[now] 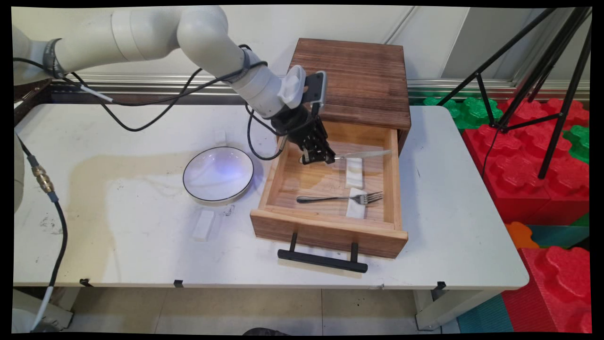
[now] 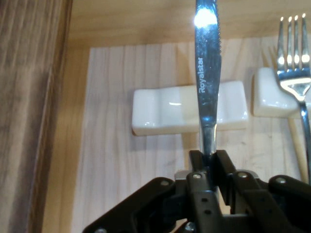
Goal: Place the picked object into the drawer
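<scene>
Gripper [image 1: 319, 157] is down inside the open drawer [image 1: 395, 189], at its far left part. Its two fingers [image 2: 198, 162] are pressed together on the handle end of a knife [image 1: 363, 154].

Knife: long axis runs left to right across the drawer's far part. The handle is at the gripper, and the blade points right, away from it, toward the drawer's right wall. In the hand view the blade [image 2: 207, 73] runs straight out from between the fingers and passes over a white rest [image 2: 189, 112], the lettering "Royalstar" readable on it. Whether the blade touches the rest or is just above it, I cannot tell.

Rest under the knife sits about mid-drawer [image 1: 354, 172], its length running near to far, crosswise to the blade.

Fork [image 1: 339, 199] lies nearer in the drawer, parallel to the knife, with its tines to the right on a second white rest [image 1: 356, 205]. It is apart from the gripper.

Cabinet [image 1: 358, 80], dark wood, stands behind the drawer. The drawer's black handle [image 1: 322, 259] faces the near edge.

On the table [image 1: 462, 212], left of the drawer: a white plate [image 1: 218, 174] with a dark rim, and near of it a third white rest [image 1: 204, 225]. Both are well apart from the gripper.
</scene>
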`<state>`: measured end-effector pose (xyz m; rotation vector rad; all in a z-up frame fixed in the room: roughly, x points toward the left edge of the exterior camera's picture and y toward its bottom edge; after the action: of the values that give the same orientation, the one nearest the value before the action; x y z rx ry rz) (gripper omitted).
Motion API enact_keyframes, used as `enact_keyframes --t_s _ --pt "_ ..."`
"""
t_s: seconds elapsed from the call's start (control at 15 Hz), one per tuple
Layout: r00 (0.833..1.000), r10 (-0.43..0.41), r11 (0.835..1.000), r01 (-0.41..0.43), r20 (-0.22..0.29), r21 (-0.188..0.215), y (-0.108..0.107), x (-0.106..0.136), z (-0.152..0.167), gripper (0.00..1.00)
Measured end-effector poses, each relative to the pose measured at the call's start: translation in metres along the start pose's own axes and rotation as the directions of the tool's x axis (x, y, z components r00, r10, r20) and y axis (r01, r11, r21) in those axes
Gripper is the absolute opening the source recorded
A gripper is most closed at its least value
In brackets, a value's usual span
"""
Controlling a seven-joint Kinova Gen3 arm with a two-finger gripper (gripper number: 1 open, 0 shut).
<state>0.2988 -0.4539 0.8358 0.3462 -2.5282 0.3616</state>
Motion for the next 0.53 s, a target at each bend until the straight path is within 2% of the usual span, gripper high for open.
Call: enact_keyframes --t_s 0.47,0.53 --pt "0.999 0.009 1.000 -0.009 0.031 -0.008 -0.002 -0.010 0.019 0.00" --pt "0.999 0.010 1.000 -0.010 0.033 -0.008 -0.002 -0.010 0.020 1.00"
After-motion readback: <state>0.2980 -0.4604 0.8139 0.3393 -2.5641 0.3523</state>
